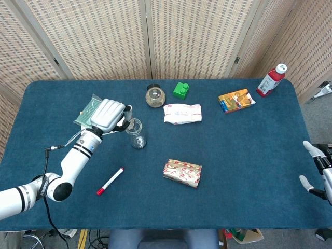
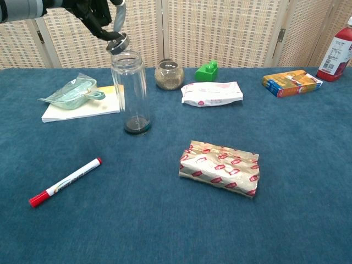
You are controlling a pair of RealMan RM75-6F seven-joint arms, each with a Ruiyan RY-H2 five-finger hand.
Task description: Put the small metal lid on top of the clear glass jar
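The clear glass jar (image 2: pixel 130 91) stands upright and open-topped on the blue table, seen in the head view too as the jar (image 1: pixel 136 134). My left hand (image 1: pixel 109 115) hovers just left of and above the jar mouth. In the chest view the left hand (image 2: pixel 98 12) pinches the small metal lid (image 2: pixel 117 43), tilted, a little above the jar's left rim and apart from it. My right hand (image 1: pixel 317 171) hovers by the far right table edge, fingers apart, holding nothing.
A bagged teal scoop (image 2: pixel 72 91) lies on a notepad (image 2: pixel 82 107) left of the jar. Red marker (image 2: pixel 65 182) at the front left, foil packet (image 2: pixel 220 167) in the middle. Round jar (image 2: pixel 168 75), green block (image 2: pixel 207 71), white packet (image 2: pixel 212 93), orange box (image 2: pixel 292 82), red bottle (image 2: pixel 337 50) behind.
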